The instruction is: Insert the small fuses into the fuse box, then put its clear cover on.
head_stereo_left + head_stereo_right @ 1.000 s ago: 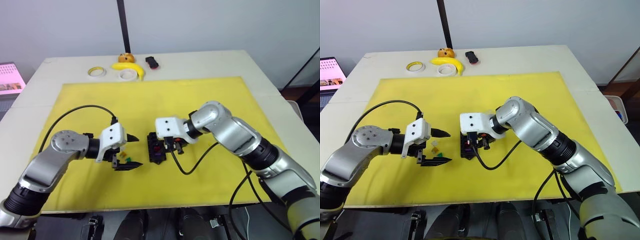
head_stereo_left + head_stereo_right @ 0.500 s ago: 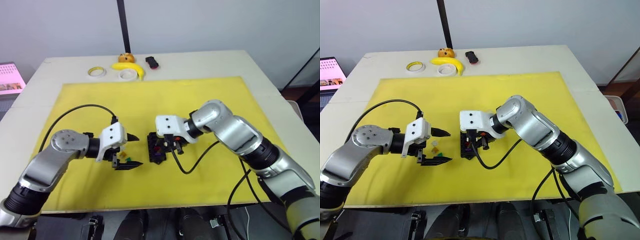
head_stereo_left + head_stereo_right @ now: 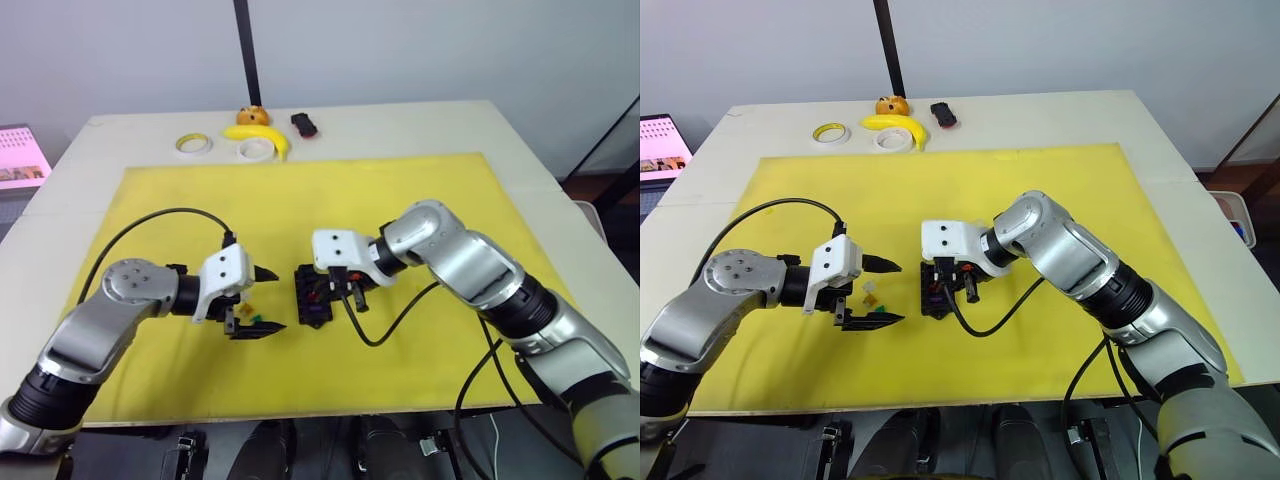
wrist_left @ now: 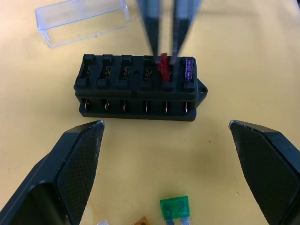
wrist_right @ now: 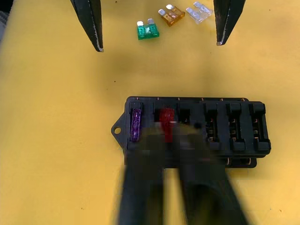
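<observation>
The black fuse box (image 4: 136, 101) lies on the yellow mat in front of me. A purple fuse (image 4: 189, 70) sits in its end slot. My right gripper (image 4: 165, 51) reaches down over the box and is closing on a red fuse (image 4: 163, 65), which stands in the slot beside the purple one. My left gripper (image 3: 262, 300) hovers open to the left of the box, with nothing between its fingers. Loose on the mat by it lie a green fuse (image 5: 148, 31), an amber fuse (image 5: 171, 15) and a clear grey fuse (image 5: 198, 11). The clear cover (image 4: 83, 19) lies just beyond the box.
The yellow mat (image 3: 400, 190) covers most of the table. At the far edge are two tape rolls (image 3: 193, 144) (image 3: 255, 149), a banana (image 3: 258, 134), a small orange object (image 3: 251, 116) and a black-and-red object (image 3: 303, 124). A cable loops beside each arm.
My right gripper has shifted very slightly at the fuse box. The left arm has not moved.
</observation>
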Action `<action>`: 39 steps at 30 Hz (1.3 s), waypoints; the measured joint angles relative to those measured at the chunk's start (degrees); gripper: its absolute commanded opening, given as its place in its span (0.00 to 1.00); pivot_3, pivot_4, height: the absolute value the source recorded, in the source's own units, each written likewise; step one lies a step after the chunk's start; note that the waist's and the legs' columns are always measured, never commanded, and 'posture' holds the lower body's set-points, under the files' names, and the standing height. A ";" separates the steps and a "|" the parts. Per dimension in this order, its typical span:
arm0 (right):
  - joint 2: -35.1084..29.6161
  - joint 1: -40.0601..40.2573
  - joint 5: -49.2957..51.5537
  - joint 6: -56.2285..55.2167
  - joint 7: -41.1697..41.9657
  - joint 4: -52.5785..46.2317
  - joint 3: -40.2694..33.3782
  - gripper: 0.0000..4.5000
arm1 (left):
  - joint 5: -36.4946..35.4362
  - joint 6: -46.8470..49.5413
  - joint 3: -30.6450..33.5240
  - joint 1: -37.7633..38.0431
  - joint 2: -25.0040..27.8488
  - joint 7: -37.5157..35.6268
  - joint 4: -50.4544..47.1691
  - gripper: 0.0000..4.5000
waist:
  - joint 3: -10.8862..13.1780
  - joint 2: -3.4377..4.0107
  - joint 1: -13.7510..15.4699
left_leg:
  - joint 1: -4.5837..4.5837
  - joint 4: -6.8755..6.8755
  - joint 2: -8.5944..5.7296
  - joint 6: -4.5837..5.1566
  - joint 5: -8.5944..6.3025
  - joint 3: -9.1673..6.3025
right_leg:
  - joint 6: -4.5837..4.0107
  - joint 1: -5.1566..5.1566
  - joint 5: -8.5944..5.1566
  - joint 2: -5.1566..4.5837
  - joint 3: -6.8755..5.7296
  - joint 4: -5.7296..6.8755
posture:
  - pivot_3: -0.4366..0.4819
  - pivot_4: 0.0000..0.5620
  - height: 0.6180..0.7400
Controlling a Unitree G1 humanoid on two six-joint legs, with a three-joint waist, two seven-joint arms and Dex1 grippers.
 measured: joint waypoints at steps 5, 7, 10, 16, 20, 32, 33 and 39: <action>-0.01 0.00 0.10 0.09 0.08 0.00 0.00 0.00 | 0.28 -0.12 -0.34 0.00 -0.17 0.01 0.01 1.00 | 0.00 0.00 -0.01 | 0.00 0.00 0.00 0.00 0.00 0.00 | 0.00 0.00 0.00 0.00 0.00 0.00 | 0.48 0.27 1.00; -0.01 0.00 0.32 0.20 0.09 -0.01 0.00 0.00 | 0.37 -0.14 -0.35 0.00 -0.19 0.01 0.02 1.00 | 0.00 0.00 -0.01 | 0.00 0.00 0.00 0.00 0.00 0.00 | 0.00 0.00 0.00 0.00 0.00 0.00 | 0.48 0.27 1.00; -0.04 -0.01 0.43 0.46 0.12 -0.18 0.01 0.00 | 0.48 -0.18 -0.36 -0.01 -0.21 0.01 0.05 1.00 | 0.00 0.00 0.00 | 0.00 0.00 0.00 0.00 0.00 0.00 | 0.00 0.00 0.00 0.00 0.00 0.00 | 0.48 0.27 1.00; -0.81 -0.27 -0.91 -0.70 0.58 -1.26 1.04 0.00 | 0.85 -0.21 -0.39 -0.55 -0.82 0.03 0.10 1.00 | 0.00 0.00 0.02 | 0.00 0.00 0.00 0.00 0.00 0.00 | 0.00 0.00 0.00 0.00 0.00 0.00 | 0.48 0.27 1.00; -0.56 -1.06 -1.10 0.07 0.76 -1.35 1.27 0.00 | 0.96 -0.21 -0.39 -0.78 -0.98 0.03 0.17 1.00 | 0.00 0.00 -0.07 | 0.00 0.00 0.00 0.00 0.00 0.00 | 0.00 0.00 0.00 0.01 0.00 0.01 | 0.48 0.27 1.00; 0.20 -9.01 1.60 5.67 1.86 -2.32 0.31 0.00 | 0.93 -0.14 -0.38 -0.64 -1.14 0.02 0.17 1.00 | 0.00 0.00 -0.04 | 0.00 0.01 0.00 0.00 0.00 0.00 | 0.00 -0.01 0.00 0.00 0.00 0.01 | 0.48 0.27 1.00; -0.20 -10.18 1.29 5.89 2.36 -2.11 0.92 0.00 | 0.92 -0.15 -0.37 -0.62 -1.14 -0.02 0.17 1.00 | 0.00 0.00 -0.05 | 0.00 0.01 0.00 0.00 0.00 0.00 | 0.00 -0.02 0.00 0.00 0.00 0.01 | 0.48 0.27 1.00; -1.79 -17.55 -1.84 7.71 5.04 -1.19 6.95 0.00 | 0.93 -0.14 -0.36 -0.62 -1.05 -0.18 0.22 1.00 | 0.00 0.00 -0.08 | 0.00 0.00 0.00 0.00 0.00 0.01 | 0.00 -0.04 0.00 0.00 0.00 0.02 | 0.48 0.27 1.00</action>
